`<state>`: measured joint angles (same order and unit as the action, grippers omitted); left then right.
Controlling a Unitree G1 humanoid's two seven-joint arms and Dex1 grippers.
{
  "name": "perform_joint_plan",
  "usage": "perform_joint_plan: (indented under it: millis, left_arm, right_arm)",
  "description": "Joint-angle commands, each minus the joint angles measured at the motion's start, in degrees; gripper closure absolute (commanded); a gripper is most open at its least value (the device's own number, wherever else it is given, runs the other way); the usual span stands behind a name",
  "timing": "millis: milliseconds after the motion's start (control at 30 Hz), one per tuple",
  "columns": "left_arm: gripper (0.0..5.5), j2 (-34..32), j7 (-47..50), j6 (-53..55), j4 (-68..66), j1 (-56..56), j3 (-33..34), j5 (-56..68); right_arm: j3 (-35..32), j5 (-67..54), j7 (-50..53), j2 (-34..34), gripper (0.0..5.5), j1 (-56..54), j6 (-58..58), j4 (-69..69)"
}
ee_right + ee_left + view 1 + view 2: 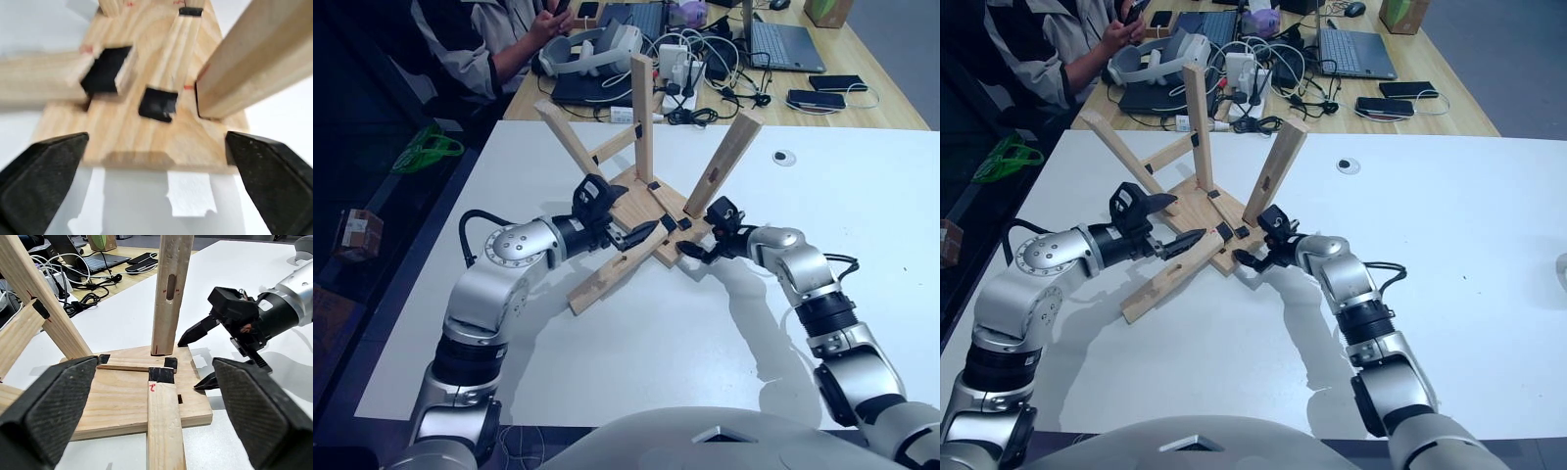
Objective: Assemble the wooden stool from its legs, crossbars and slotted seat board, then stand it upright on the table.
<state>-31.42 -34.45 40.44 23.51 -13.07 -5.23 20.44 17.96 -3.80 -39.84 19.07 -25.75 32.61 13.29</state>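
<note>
The stool rests upside down on the white table, its slotted seat board flat on the surface. Three legs rise from it: one straight up, one slanting right, one slanting left. A crossbar joins the left and middle legs. A fourth leg lies along the table from the board toward me. My left gripper is open, its fingers spread on either side of that lying leg's end. Open as well, my right gripper straddles the board's near right edge.
Behind the table stands a wooden desk crowded with laptops, a headset, phones and cables. A small round white item with a black centre lies on the table's far right. The table's left edge drops to a dark floor.
</note>
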Motion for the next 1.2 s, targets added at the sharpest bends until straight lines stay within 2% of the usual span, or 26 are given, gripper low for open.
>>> perform_joint_plan:
  millis: [33, 200, 367, 467, 533, 667, 967, 1067, 1200]
  left_arm:
    - [1.14, -0.69, -0.28, -0.17, -0.93, -1.15, 0.42, -0.54]
    - [1.14, -0.97, 1.45, -0.96, -6.01, -2.01, 1.32, -3.06]
    - [1.14, -6.04, 2.35, 0.88, -11.78, 1.50, 9.32, -4.04]
    - [1.14, -1.25, 4.49, 0.23, -17.34, -2.72, 13.54, -0.83]
    - [1.14, 2.98, 4.51, -0.18, -20.14, -7.20, 13.96, 1.93]
    - [1.14, 7.23, 5.19, -1.73, -28.37, -14.07, 16.53, 4.77]
    - [1.14, 6.16, 7.27, -9.02, -38.95, -16.31, 16.47, -0.34]
    - [1.14, 7.15, 4.33, -11.76, -43.20, -20.97, 15.77, 0.18]
    - [1.14, 6.44, -5.17, -11.75, -43.79, -23.59, 12.25, 1.53]
  right_arm:
    - [2.61, 4.54, -1.18, 4.41, 0.13, 0.27, -0.86, 2.17]
    - [-0.67, 2.20, -1.76, 4.52, 0.13, 1.66, 0.13, 0.29]
    - [-6.63, -3.58, -1.98, 3.62, 0.13, 2.98, 4.58, -6.14]
    - [-9.59, -6.58, -0.81, 2.23, 0.13, 4.06, 5.87, -8.82]
    - [-10.87, -8.18, -0.21, 1.48, 0.13, 4.68, 6.66, -10.22]
    - [-11.97, -9.89, 0.46, 0.94, 0.13, 4.36, 7.81, -11.35]
    - [-11.75, -10.45, 1.90, 0.36, 0.13, 4.19, 8.01, -12.22]
    - [-12.22, -11.14, 1.91, 0.44, 0.13, 3.82, 8.08, -12.06]
    - [-12.46, -11.91, 0.23, 1.52, 0.13, 3.72, 7.74, -11.49]
